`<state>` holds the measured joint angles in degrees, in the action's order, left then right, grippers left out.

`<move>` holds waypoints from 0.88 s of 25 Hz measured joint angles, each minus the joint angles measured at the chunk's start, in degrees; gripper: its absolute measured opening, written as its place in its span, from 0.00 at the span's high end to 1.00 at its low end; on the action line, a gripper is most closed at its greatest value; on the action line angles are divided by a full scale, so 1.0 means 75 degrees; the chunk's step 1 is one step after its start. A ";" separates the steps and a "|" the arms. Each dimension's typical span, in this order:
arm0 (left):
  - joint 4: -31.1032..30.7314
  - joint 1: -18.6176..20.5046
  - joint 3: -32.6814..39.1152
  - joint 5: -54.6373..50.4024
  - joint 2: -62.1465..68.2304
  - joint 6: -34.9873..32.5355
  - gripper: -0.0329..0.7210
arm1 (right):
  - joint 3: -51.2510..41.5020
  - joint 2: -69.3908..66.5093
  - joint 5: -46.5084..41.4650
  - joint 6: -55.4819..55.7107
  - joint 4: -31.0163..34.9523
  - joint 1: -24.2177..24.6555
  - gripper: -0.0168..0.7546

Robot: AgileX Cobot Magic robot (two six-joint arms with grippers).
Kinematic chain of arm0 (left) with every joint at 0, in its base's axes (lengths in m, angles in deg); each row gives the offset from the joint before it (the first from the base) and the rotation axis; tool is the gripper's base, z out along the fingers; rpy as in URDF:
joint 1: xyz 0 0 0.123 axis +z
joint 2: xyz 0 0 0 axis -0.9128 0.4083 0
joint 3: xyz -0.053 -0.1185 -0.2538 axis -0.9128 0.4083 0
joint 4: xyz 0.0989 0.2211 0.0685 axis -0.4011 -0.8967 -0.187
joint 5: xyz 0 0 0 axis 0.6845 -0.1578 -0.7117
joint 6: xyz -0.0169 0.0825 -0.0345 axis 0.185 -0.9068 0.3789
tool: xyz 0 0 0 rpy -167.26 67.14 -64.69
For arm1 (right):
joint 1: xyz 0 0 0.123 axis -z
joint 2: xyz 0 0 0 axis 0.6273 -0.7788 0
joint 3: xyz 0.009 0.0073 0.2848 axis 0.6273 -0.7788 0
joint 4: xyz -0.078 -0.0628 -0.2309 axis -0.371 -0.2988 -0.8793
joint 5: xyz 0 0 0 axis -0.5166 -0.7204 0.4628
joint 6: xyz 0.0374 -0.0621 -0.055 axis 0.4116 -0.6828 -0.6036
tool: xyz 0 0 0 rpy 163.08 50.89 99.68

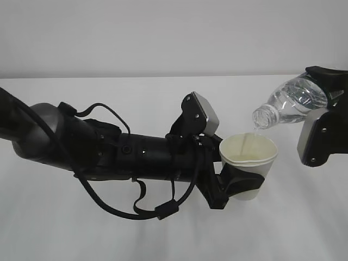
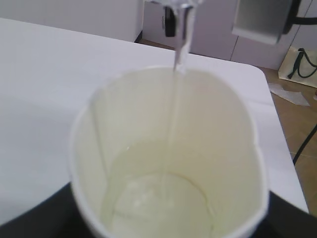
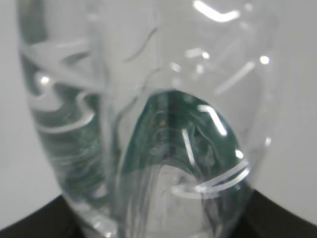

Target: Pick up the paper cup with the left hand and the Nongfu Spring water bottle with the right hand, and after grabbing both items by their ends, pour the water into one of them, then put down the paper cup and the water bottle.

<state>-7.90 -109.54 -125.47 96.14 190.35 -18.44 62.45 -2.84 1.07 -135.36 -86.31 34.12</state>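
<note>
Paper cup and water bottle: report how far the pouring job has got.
Done: both are lifted, the paper cup in the left gripper, the water bottle in the right gripper. In hand: the bottle is tipped, mouth over the cup, and a thin stream falls in; water already pools in the cup's bottom. Left: finish pouring, then set both down on the table.

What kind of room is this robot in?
Probably a plain indoor test room or lab. There is a bare white table with a blank pale wall behind it, and in the left wrist view a brown floor with a cable and a bag past the table's edge.
</note>
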 joint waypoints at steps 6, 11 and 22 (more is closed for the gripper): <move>0.0000 0.0000 0.0000 0.0000 0.0000 0.0000 0.33 | 0.0000 0.0000 0.0000 0.0000 0.0000 0.0000 0.45; 0.0000 0.0000 0.0000 0.0000 0.0000 0.0000 0.33 | 0.0000 0.0000 0.0005 -0.0082 0.0015 0.0000 0.45; -0.0043 0.0000 0.0000 0.0000 0.0000 0.0000 0.33 | 0.0000 0.0000 0.0005 -0.0144 0.0046 0.0000 0.45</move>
<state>-8.21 -109.54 -125.47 96.14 190.35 -18.44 62.45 -2.84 1.11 -136.44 -85.96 34.12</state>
